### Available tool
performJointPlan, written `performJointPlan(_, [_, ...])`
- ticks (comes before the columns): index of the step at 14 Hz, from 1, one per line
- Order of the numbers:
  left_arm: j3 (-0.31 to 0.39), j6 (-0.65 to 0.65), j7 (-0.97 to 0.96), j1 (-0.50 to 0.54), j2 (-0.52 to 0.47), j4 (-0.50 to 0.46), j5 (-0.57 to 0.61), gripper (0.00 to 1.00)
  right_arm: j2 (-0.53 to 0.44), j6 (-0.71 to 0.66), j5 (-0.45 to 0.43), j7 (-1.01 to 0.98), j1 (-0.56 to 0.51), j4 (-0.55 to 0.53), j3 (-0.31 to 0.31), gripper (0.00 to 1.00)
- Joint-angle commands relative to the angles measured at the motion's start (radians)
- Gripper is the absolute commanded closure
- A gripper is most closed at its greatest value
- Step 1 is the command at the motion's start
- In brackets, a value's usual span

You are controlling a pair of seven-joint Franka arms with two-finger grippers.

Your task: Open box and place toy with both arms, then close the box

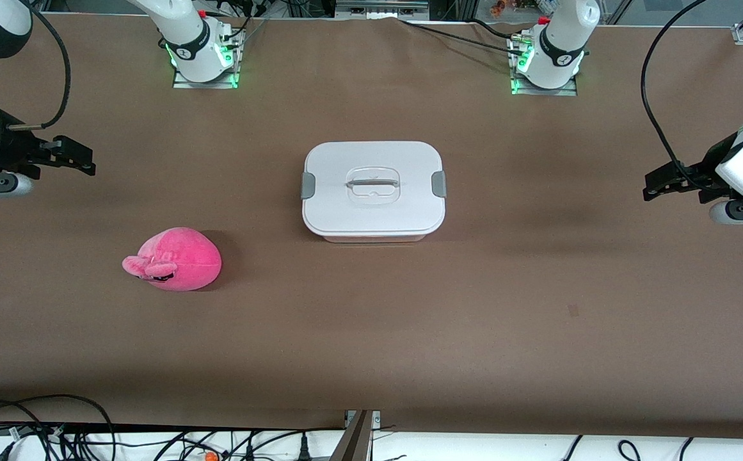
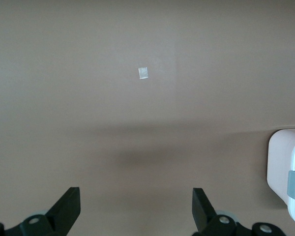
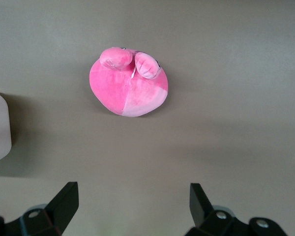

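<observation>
- Nearest the front camera you have the toy (image 1: 174,259), a bright pink plush lying on the brown table (image 1: 371,333) in the lower left of the front view, toward the right arm's end. Its floppy ears and dark face mark point to the frame's left edge.
- In the right wrist view the toy (image 3: 129,82) sits in the upper middle of the frame, ears uppermost, well clear of the fingertips (image 3: 65,195) at the bottom edge.
- A little farther from the camera, at the frame's centre, you see the box (image 1: 373,190). Its white lid (image 1: 371,211) is on, with a grey clip (image 1: 308,185) at each short end and the clear recessed handle (image 1: 373,185) in the middle. A thin strip of pale tub shows under the lid's lower edge.
- The toy and the box are well apart, with bare table between them.
- Your right gripper (image 1: 80,160) hangs at the left edge of the front view, over the table at about the box's height in the frame. Its fingers are spread wide and hold nothing.
- Your left gripper (image 1: 659,182) hangs at the right edge, likewise over bare table. In the left wrist view its fingers (image 2: 69,201) are wide apart and empty, and a corner of the box (image 2: 285,172) shows at the right edge.
- A small pale square mark (image 2: 143,73) lies on the table in that view's upper middle.
- Both arms' bases (image 1: 205,61) stand along the top of the front view.
</observation>
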Motion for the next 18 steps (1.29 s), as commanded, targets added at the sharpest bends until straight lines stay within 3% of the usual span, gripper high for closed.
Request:
performJointPlan(1, [0.001, -0.005, -0.004, 0.000, 0.014, 0.029, -0.009, 0.00, 0.007, -0.021, -0.008, -0.007, -0.004, 0.023, 0.001, 0.00])
performJointPlan(6, [0.000, -0.006, -0.004, -0.005, 0.019, 0.037, -0.017, 0.00, 0.006, -0.021, -0.008, -0.008, -0.004, 0.023, -0.001, 0.00])
performJointPlan(10, [-0.008, -0.006, -0.003, -0.074, 0.022, 0.035, -0.015, 0.00, 0.007, -0.021, -0.008, -0.010, -0.004, 0.023, -0.001, 0.00])
performJointPlan(18, [-0.019, 0.003, 0.005, -0.420, 0.121, 0.038, -0.021, 0.00, 0.007, -0.021, -0.008, -0.010, -0.004, 0.023, -0.001, 0.00])
